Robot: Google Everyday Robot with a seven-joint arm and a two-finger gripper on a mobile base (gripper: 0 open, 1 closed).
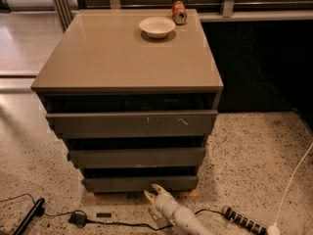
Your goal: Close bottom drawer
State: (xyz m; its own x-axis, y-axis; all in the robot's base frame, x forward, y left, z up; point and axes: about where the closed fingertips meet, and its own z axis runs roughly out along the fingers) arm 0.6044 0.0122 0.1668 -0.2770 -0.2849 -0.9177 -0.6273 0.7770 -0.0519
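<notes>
I see the drawer (139, 183), lowest of three: plain grey-brown front, level, dark gap above it. Gripper (151, 190) sits just in front, fingers apart.

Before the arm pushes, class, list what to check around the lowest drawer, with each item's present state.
1. White two-finger gripper low before the grey-brown bottom drawer front: ok.
2. Gripper open, holding nothing: ok.
3. Gripper touching that front: cannot tell.
4. Black cable on the speckled floor beside the arm: ok.
5. White bowl and orange can set back on the tan top: ok.
</notes>
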